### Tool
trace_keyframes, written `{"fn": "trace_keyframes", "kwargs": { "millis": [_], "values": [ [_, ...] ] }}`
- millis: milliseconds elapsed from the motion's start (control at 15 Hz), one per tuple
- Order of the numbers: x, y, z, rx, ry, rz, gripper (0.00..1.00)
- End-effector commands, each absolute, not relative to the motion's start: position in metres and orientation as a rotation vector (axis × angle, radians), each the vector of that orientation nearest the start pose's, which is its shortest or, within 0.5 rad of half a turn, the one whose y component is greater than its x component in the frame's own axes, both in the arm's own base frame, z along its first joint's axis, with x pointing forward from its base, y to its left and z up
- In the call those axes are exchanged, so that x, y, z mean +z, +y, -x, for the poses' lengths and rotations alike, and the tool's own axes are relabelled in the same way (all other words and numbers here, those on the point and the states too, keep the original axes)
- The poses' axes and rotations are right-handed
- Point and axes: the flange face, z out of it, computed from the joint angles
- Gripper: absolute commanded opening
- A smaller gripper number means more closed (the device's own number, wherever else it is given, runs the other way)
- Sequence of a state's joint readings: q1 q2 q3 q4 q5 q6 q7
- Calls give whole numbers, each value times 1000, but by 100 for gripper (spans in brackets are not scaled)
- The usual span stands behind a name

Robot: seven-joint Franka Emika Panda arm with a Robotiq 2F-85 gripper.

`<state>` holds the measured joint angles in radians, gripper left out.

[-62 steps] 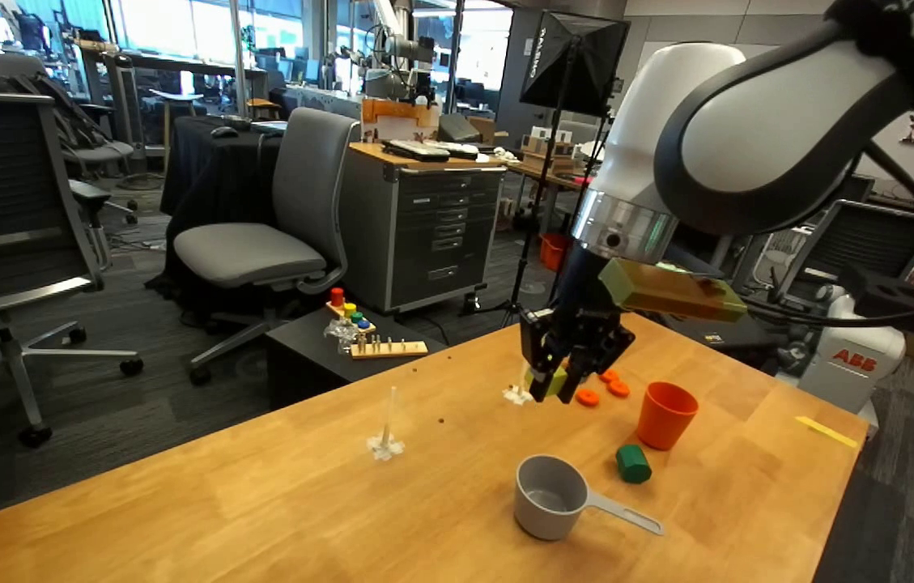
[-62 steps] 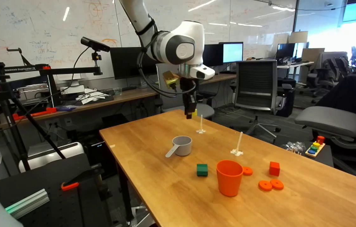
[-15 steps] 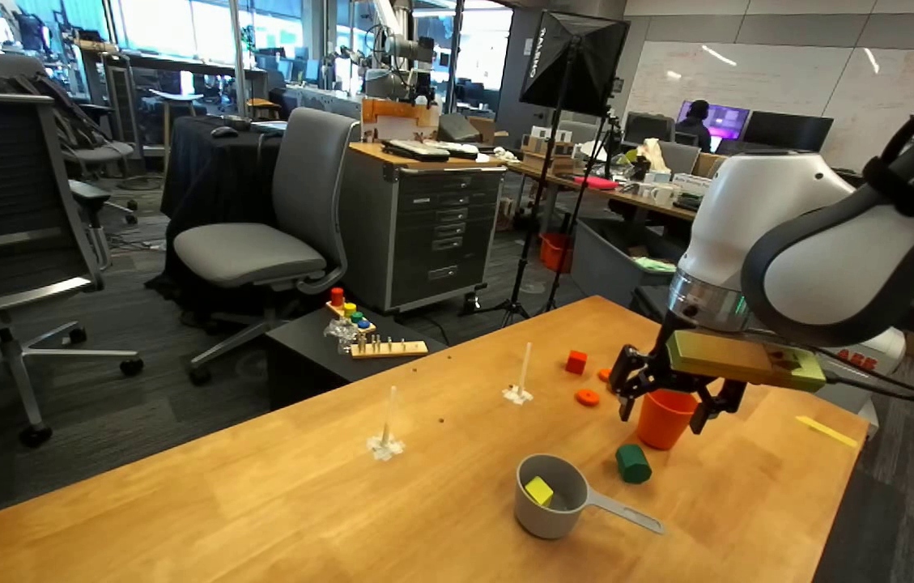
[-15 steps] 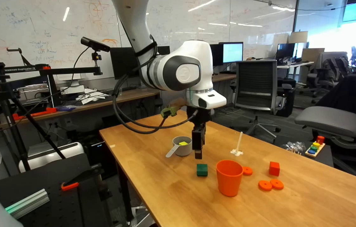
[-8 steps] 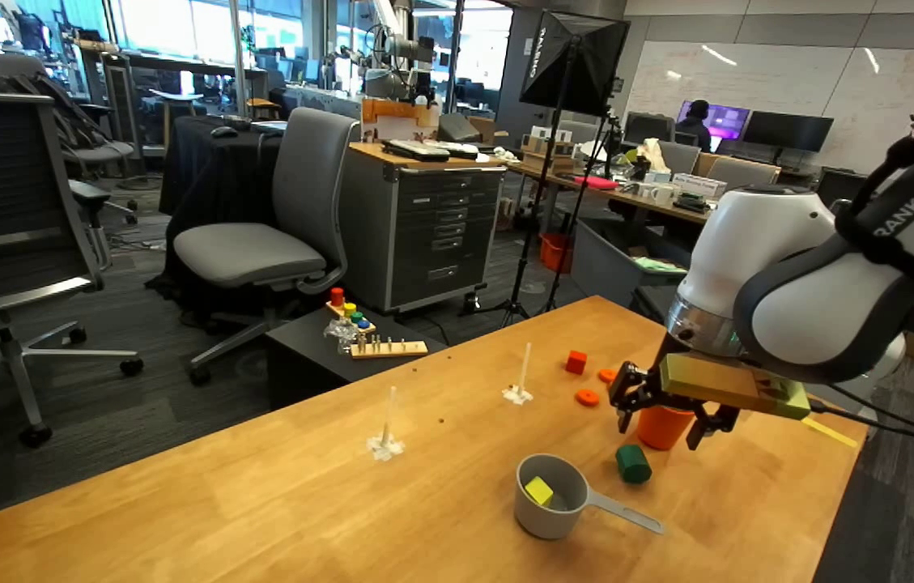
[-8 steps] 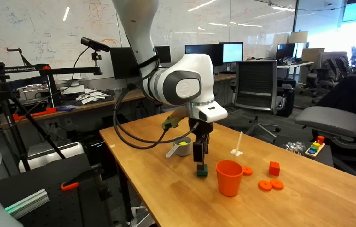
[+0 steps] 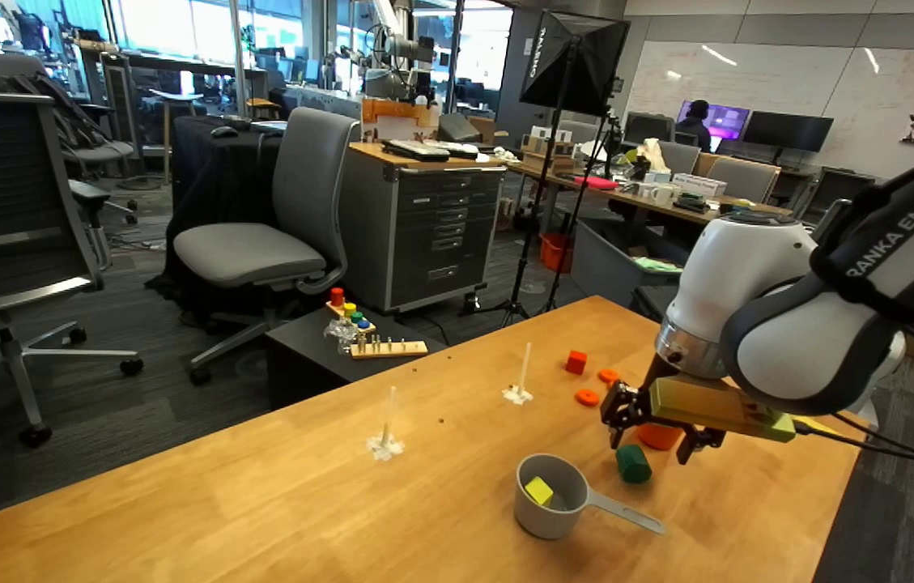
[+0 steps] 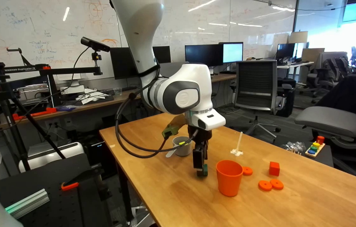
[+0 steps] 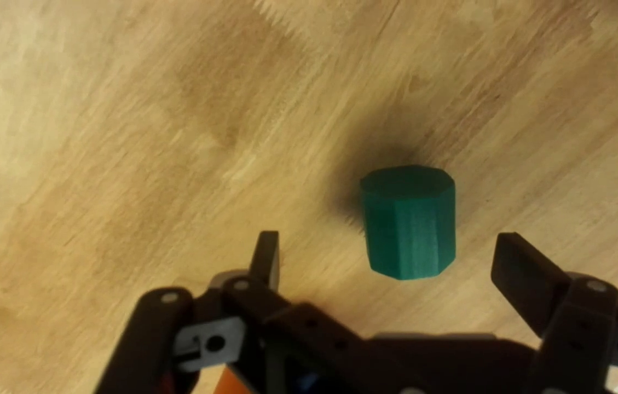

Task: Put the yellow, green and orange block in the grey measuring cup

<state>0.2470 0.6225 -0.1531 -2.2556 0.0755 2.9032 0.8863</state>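
The yellow block (image 7: 538,491) lies inside the grey measuring cup (image 7: 542,526); both exterior views show it there. Just beyond the cup's handle, the green block (image 9: 411,230), a faceted piece on its side, rests on the table. My gripper (image 9: 387,236) is open and low over the green block, which shows between the spread fingertips in the wrist view with a gap on each side. In an exterior view the gripper (image 8: 200,171) partly covers the green block (image 8: 205,170). The orange block (image 8: 274,168), a red-orange cube, sits apart on the table, near the orange discs.
An orange cup (image 8: 229,179) stands close beside the green block and the gripper. Several flat orange discs (image 8: 265,185) lie past it. Two thin white pegs, one nearer the discs (image 7: 525,372) and another farther off (image 7: 388,421), rise from the table.
In the oldest frames the yellow block was between my fingers above the table; now it is in the cup. Over the last second the open gripper has come down to the green block.
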Motion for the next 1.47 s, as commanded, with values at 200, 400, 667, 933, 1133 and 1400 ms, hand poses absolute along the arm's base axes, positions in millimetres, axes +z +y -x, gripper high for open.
{"fn": "trace_keyframes", "kwargs": {
  "millis": [200,400,667,933,1133,1400],
  "values": [
    [76,49,-535,-130,1176,2950,71],
    [71,48,-539,-133,1149,2960,53],
    [88,50,-546,-79,1147,2884,22],
    [144,84,-566,-137,1027,2798,17],
    [189,119,-570,-172,919,2750,17],
    [217,161,-563,-137,828,2700,17]
  ]
}}
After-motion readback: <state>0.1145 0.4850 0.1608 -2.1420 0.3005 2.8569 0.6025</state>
